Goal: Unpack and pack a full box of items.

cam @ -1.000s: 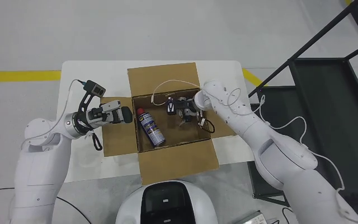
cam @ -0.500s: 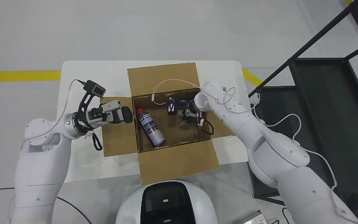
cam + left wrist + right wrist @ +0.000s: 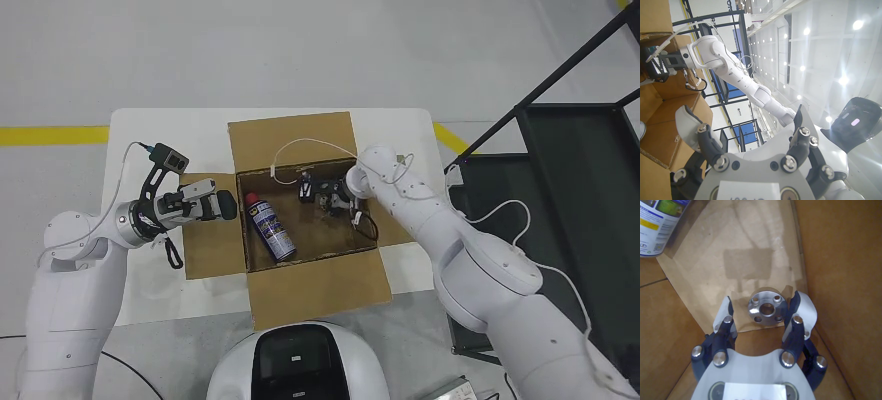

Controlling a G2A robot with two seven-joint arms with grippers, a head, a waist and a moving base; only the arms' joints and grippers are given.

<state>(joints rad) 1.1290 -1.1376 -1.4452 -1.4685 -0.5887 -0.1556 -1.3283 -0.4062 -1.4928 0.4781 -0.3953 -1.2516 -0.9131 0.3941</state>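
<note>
Top view: an open brown cardboard box (image 3: 290, 135) spans the white tabletop (image 3: 150, 130) from far edge to near edge. A blue-and-white spray can (image 3: 270, 226) lies inside it. The right hand (image 3: 318, 193) is down in the box, and the left hand (image 3: 222, 204) hovers over the left flap.

Left wrist view: the left hand is spread and empty.

Right wrist view: a round machined steel flange (image 3: 767, 308) with four bolt holes lies flat on a brown paper sheet (image 3: 734, 247) on the box floor. The right hand is spread, one finger on each side of the rim. The flange looks dense, rigid and slick, so a square pinch across the rim suits it. A box wall crowds one finger; the can lies well apart.
</note>
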